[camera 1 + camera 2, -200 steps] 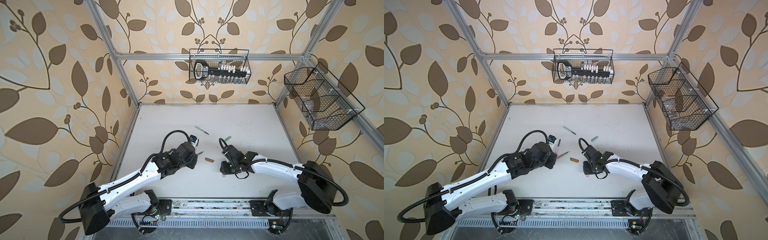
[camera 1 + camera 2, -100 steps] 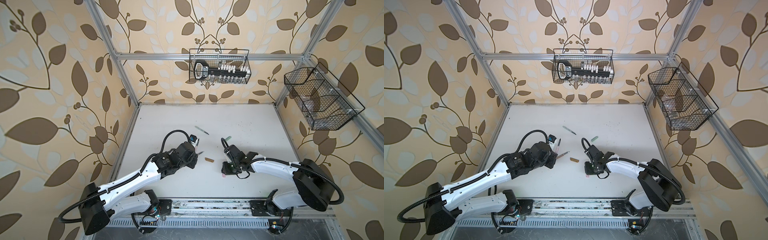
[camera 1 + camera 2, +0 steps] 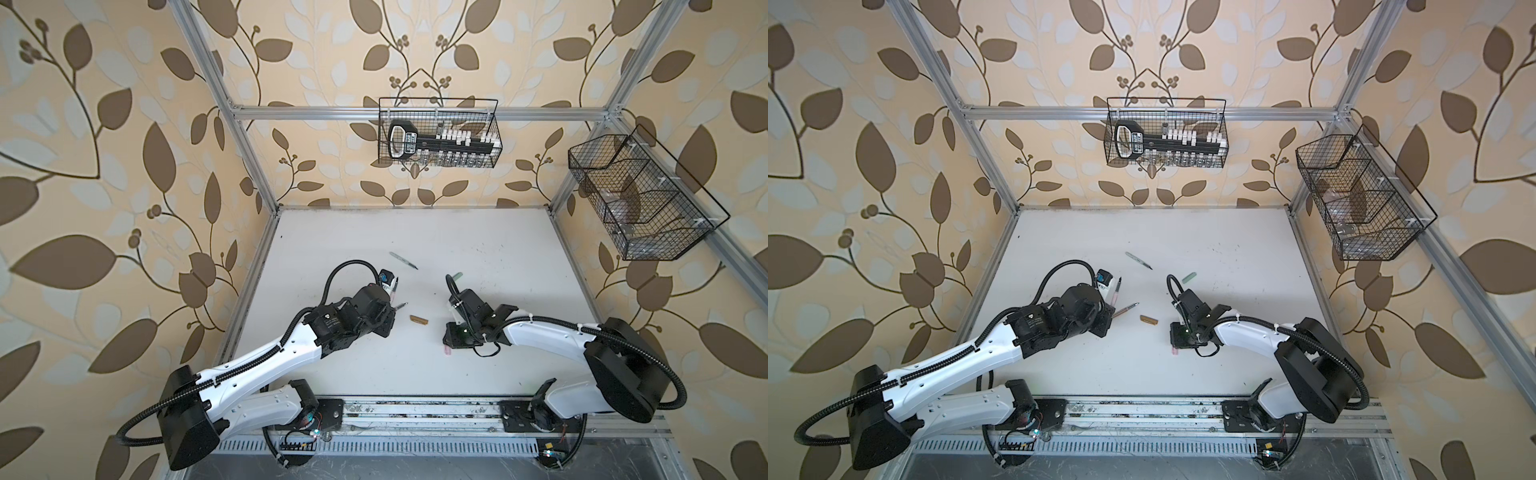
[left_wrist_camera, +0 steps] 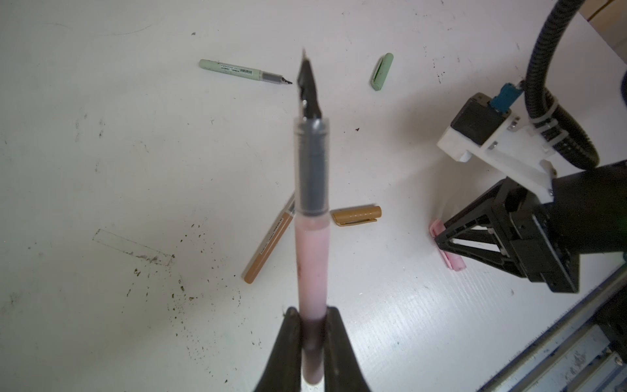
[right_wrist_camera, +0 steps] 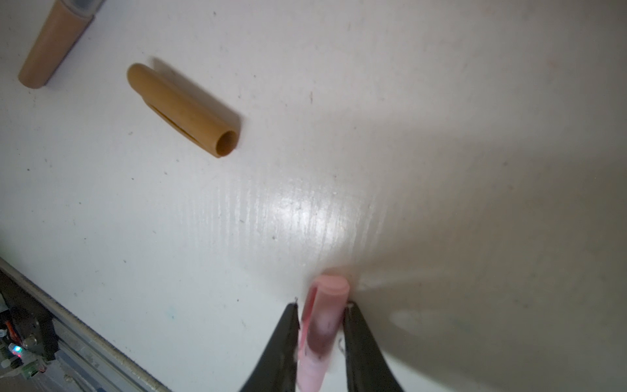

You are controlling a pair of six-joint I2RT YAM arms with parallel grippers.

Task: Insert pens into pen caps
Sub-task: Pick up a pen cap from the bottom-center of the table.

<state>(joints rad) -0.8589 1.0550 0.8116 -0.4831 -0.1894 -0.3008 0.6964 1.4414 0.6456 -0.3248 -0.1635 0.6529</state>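
Green pen [image 3: 1138, 260], green cap [image 3: 1188, 277], brown pen [image 3: 1125, 309] and brown cap [image 3: 1149, 318] lie apart on the table [image 3: 1225, 249]. The right gripper [image 3: 1177, 347] stands over a pink cap [image 3: 1176, 352]; a pink pen [image 3: 1114, 296] juts from the left gripper [image 3: 1109, 306].

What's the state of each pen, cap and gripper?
pink pen: uncapped, held
left gripper: shut on pink pen
pink cap: on table
right gripper: jaws flank pink cap, grip unclear
green pen: uncapped, lying loose
green cap: lying loose
brown pen: uncapped, lying loose
brown cap: lying loose
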